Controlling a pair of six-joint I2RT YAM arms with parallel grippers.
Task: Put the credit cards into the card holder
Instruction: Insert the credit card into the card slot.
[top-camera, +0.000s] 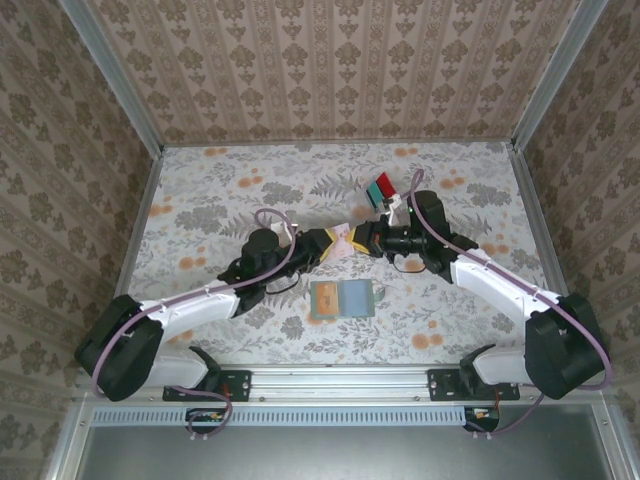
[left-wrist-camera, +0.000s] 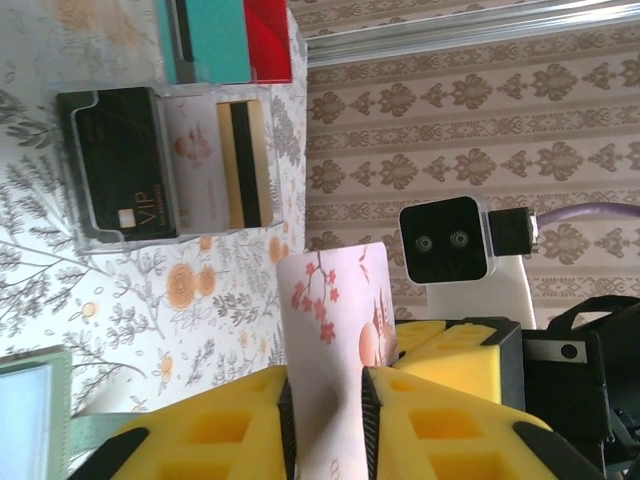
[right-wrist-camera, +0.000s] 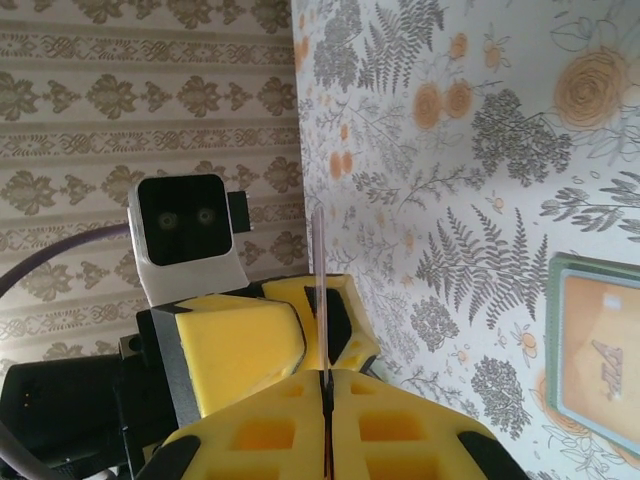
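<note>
A pale pink card with blossom print (top-camera: 345, 240) hangs above the table's middle, where both grippers meet. My right gripper (right-wrist-camera: 325, 372) is shut on it, and the card (right-wrist-camera: 318, 280) shows edge-on rising from its jaws. My left gripper (left-wrist-camera: 325, 385) has its jaws slightly apart, with the same card (left-wrist-camera: 330, 310) standing in the gap. The grey-green card holder (top-camera: 342, 298) lies open and flat just below them. A dark grey card (left-wrist-camera: 125, 160), a tan card (left-wrist-camera: 245, 150), a teal card (left-wrist-camera: 210, 40) and a red card (left-wrist-camera: 265, 40) sit in a clear tray.
The clear divided tray (top-camera: 380, 190) stands on the floral tabletop behind the right gripper (top-camera: 365, 240). Patterned walls close in the table on three sides. Cables loop beside both arms.
</note>
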